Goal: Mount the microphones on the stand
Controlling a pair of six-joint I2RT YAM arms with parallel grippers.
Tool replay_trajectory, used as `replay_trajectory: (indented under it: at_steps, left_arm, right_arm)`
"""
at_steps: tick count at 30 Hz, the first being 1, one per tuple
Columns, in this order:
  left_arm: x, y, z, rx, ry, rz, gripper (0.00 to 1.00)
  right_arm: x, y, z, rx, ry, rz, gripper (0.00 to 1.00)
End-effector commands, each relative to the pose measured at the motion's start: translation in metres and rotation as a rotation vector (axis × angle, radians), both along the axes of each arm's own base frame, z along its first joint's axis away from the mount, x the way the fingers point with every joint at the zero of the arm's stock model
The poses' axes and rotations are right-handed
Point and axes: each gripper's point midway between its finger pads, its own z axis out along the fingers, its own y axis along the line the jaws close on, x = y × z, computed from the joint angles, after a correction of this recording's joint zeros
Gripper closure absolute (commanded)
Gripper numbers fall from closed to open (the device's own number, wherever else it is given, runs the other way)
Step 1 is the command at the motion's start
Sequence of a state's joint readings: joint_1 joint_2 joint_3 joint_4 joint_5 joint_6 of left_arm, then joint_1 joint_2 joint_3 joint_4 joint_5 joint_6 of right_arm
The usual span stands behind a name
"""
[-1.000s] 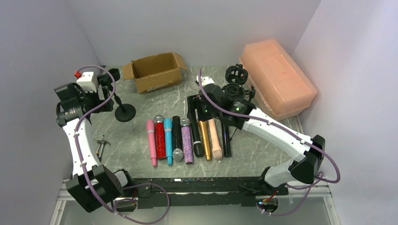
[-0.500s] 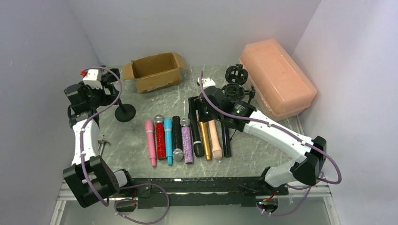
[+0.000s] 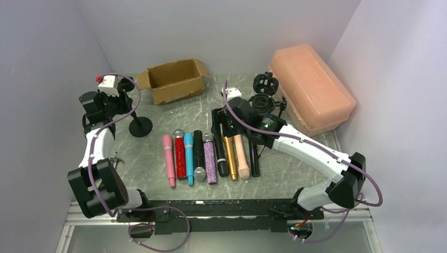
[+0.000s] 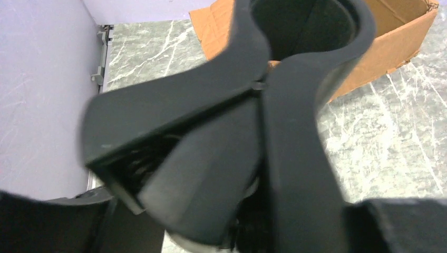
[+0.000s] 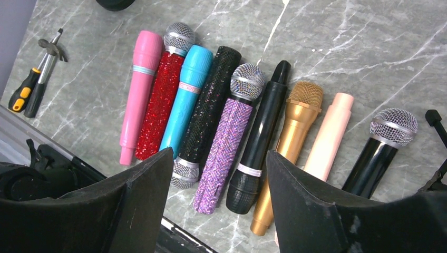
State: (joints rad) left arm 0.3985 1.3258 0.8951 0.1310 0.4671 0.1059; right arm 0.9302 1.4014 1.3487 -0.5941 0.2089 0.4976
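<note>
Top external view gives us the whole scene: nine microphones (image 3: 211, 153) lie side by side in a row on the grey, white-veined stone-look table (image 3: 174, 113), well apart from the stand (image 3: 140, 127), a thin black pole on a round disc base left of the row. The left gripper (image 3: 119, 94) sits at the top of that pole, and the right gripper (image 3: 219, 122) hangs over the row's far end. Behind them we see an open cardboard box (image 3: 174, 81), black ring-shaped shock mounts (image 3: 265, 83) and a frosted peach plastic case (image 3: 311, 89). The right wrist view adds the textures: smooth pink (image 5: 138, 89), red glitter (image 5: 163, 100), glossy blue (image 5: 184, 100), black glitter (image 5: 205, 110), purple glitter (image 5: 226, 142), plain black (image 5: 261, 142), metallic gold (image 5: 292, 142), matte peach (image 5: 327, 137) and a black one with a silver mesh head (image 5: 382, 147). That gripper's jaws stand spread with nothing between them, and an orange-handled screwdriver (image 5: 23, 95) lies off to the side. The left wrist view shows the stand's clip (image 4: 237, 132), a matte black spring clamp with a rounded cradle and two flat handles. Dark fingers (image 4: 47, 221) flank it, and we cannot tell whether they press on it.
</note>
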Motion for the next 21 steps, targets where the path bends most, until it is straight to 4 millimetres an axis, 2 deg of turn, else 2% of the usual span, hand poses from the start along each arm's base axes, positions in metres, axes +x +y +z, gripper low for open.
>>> replay_trajectory:
  at_steps: [1, 5, 8, 10, 14, 18, 21]
  left_arm:
    - [0.009, -0.004, 0.036, 0.078, -0.125, -0.062, 0.48]
    - [0.002, -0.015, 0.042, 0.095, -0.153, -0.121, 0.62]
    - [-0.002, -0.022, 0.044, 0.082, -0.134, -0.172, 0.78]
    - [-0.008, -0.03, 0.046, 0.059, -0.111, -0.214, 0.85]
    - [-0.025, -0.052, 0.052, 0.055, -0.106, -0.327, 0.86]
    - [-0.053, -0.078, 0.044, 0.069, -0.072, -0.475, 0.85]
    - [-0.069, -0.087, 0.037, 0.112, -0.049, -0.537, 0.84]
  right_arm:
    - [0.009, 0.004, 0.011, 0.016, -0.046, -0.011, 0.33]
    - [0.01, 0.005, 0.011, 0.014, -0.047, -0.015, 0.34]
    - [0.01, 0.004, 0.011, 0.011, -0.047, -0.016, 0.34]
    - [0.009, 0.003, 0.008, 0.003, -0.043, -0.015, 0.35]
    - [0.009, 0.0, 0.004, -0.014, -0.044, -0.018, 0.35]
    - [0.009, -0.003, 0.002, -0.02, -0.047, -0.021, 0.35]
    - [0.008, -0.003, 0.0, -0.021, -0.047, -0.019, 0.35]
